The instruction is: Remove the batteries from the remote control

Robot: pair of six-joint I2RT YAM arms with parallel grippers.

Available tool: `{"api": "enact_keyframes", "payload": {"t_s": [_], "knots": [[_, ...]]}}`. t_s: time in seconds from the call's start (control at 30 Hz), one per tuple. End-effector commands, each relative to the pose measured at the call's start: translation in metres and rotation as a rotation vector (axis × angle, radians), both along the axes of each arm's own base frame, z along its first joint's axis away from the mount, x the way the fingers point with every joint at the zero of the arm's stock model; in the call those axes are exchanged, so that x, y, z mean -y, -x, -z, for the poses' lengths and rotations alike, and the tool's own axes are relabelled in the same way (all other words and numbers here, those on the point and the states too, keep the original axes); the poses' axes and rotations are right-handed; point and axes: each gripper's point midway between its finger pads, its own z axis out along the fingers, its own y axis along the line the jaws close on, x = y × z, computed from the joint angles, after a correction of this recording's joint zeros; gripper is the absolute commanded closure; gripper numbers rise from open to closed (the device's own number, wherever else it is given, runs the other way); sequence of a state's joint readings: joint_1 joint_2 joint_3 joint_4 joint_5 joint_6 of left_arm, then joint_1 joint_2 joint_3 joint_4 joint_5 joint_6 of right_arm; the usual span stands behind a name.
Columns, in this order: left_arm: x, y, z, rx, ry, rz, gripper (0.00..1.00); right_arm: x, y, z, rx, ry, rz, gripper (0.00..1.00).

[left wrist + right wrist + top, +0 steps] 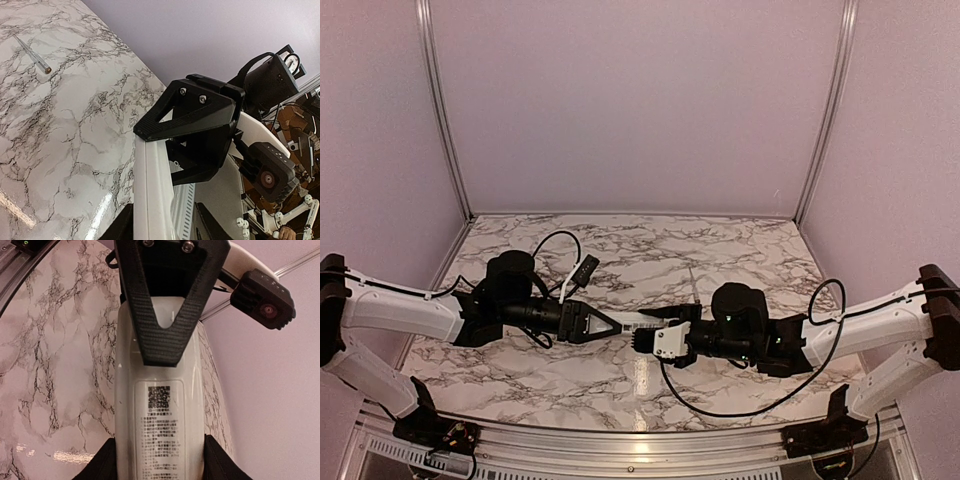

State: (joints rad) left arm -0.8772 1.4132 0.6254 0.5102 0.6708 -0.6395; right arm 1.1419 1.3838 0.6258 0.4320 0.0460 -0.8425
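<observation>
The white remote control (645, 322) is held in the air between both grippers above the marble table (620, 250). My left gripper (618, 322) is partly open around its left end, my right gripper (675, 320) is shut on its right end. In the left wrist view the remote (150, 185) runs up from between my left gripper (160, 222) to the right gripper's black fingers (195, 120). In the right wrist view my right gripper (160, 462) clamps the remote (160, 390), label and QR code face up; the left gripper's finger (167, 300) covers the far end. No batteries show.
A thin grey rod (32, 54) lies on the marble behind the grippers, faintly seen in the top view (692, 285). Black cables loop near the left wrist (560, 245) and under the right arm (740, 405). Metal frame posts (440, 110) bound the back corners.
</observation>
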Motion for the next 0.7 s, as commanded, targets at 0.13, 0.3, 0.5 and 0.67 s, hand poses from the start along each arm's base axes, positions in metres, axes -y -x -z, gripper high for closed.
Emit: {"api": "enact_keyframes", "payload": {"t_s": [0.13,0.3,0.5,0.67], "knots": [[0.0053,0.0014,-0.0075,0.03,0.01,0.026,0.58,-0.01,-0.0041,-0.0256,0.027,-0.066,0.011,1.0],[0.0059,0.0011,-0.0066,0.034,0.007,0.027,0.64,-0.0098,-0.0033,-0.0284,0.028,-0.072,0.006,1.0],[0.0055,-0.0016,-0.0062,0.039,0.0,0.01,0.79,-0.0107,-0.0032,-0.0244,0.022,-0.064,0.004,1.0],[0.0053,-0.003,-0.0074,0.041,0.001,0.002,0.9,-0.0129,-0.0057,-0.0217,0.01,-0.066,0.016,1.0]]}}
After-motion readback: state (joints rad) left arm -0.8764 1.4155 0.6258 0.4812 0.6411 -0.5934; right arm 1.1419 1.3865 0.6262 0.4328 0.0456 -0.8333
